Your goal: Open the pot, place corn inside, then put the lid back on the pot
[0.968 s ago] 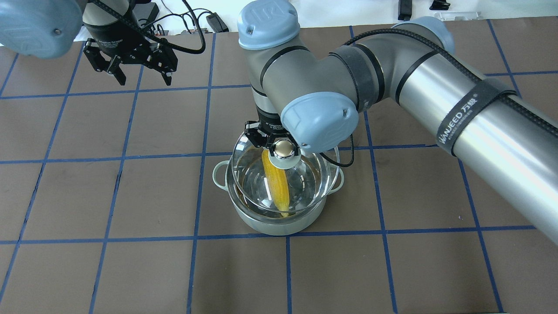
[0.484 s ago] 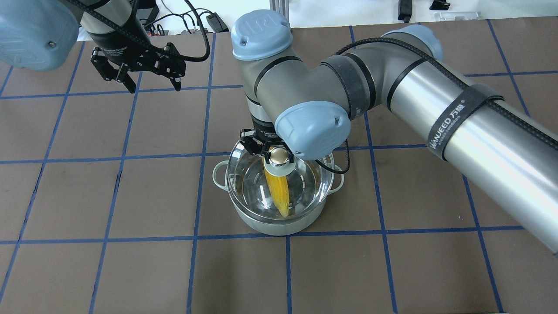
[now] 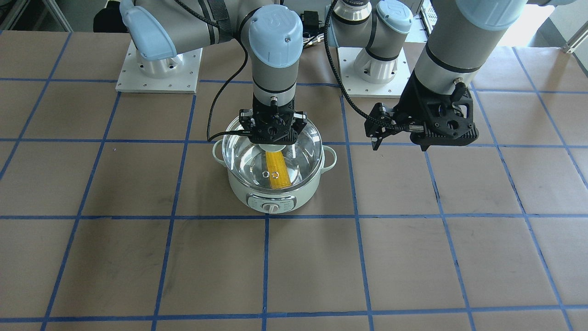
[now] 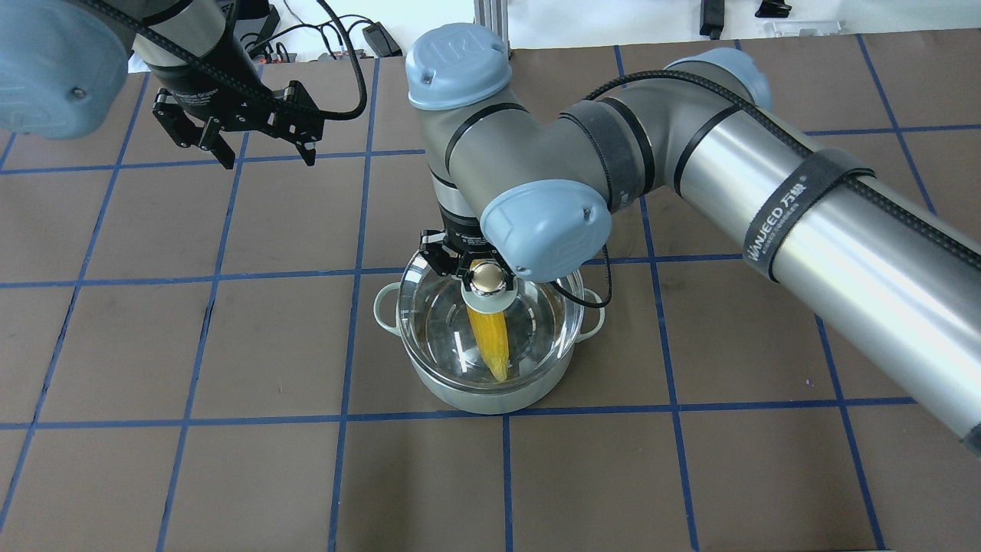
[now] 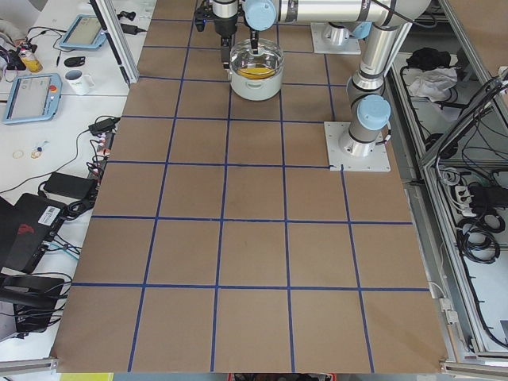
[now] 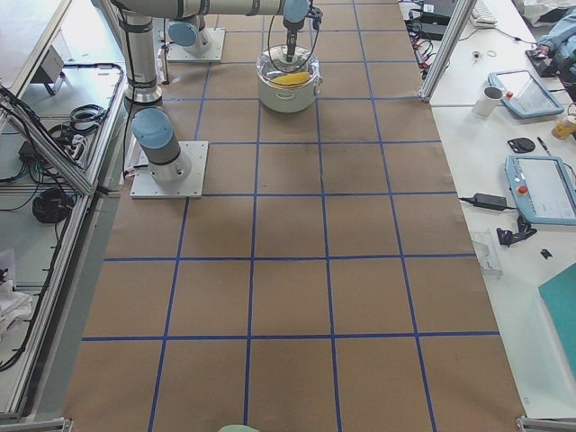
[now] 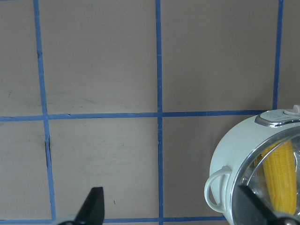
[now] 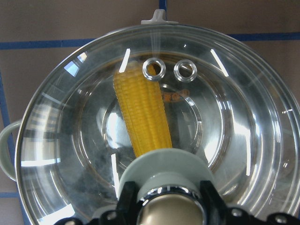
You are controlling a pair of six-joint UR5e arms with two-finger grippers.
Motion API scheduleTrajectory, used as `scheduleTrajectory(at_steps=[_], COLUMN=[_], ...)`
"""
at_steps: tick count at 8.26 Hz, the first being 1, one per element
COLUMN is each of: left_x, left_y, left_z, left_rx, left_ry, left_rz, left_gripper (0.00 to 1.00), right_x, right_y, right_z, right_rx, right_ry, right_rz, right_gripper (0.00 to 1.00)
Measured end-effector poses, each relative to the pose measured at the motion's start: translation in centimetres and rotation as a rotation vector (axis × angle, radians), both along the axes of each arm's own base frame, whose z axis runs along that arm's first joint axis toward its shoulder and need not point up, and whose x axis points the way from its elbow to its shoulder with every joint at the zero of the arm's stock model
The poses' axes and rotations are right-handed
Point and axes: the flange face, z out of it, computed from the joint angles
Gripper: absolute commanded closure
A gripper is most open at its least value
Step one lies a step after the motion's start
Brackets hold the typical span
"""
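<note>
Overhead exterior: right tool (image 4: 486, 278) grips lid (image 4: 438, 316) over pot (image 4: 490, 396).

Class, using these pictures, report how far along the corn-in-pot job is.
Done: corn lies inside the pot. In hand: right tool grips the knob of the lid, which sits on or just above the rim. Remaining: release the knob. The left tool hangs open, empty.

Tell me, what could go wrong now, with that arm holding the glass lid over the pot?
1. The right gripper is shut on the knob of the lid. I cannot tell whether the lid sits square on the pot. Released tilted, the glass might slide off.
2. The corn lies slanted inside, so a raised end could prop the lid.
3. Lifting away before opening fully could drag the lid up.
</note>
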Motion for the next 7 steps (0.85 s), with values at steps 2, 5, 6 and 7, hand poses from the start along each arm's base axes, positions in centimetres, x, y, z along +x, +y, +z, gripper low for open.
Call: scheduleTrajectory(at_steps=[2, 5, 6, 7], left_x=[0.15, 0.25, 0.26, 0.25], left_y=[-0.07, -0.2, -0.28, -0.34], left_z=[0.11, -0.12, -0.26, -0.32], left_rx=[-0.003, 0.001, 0.003, 0.002], left_ry=[-0.002, -0.002, -0.002, -0.002], left_rz=[-0.004, -0.005, -0.004, -0.003], left_gripper=[0.0, 0.0, 0.0, 0.0], right_x=[0.14, 0.2, 0.21, 0.24], right_y=[-0.26, -0.38, -0.41, -0.47], right_z=[-0.51, -0.74, -0.76, -0.81], right_rx=[0.002, 0.002, 0.001, -0.002], right_ry=[0.0, 0.001, 0.0, -0.001], right_rz=[0.0, 0.0, 0.0, 0.0], right_gripper=[0.69, 0.69, 0.69, 0.69])
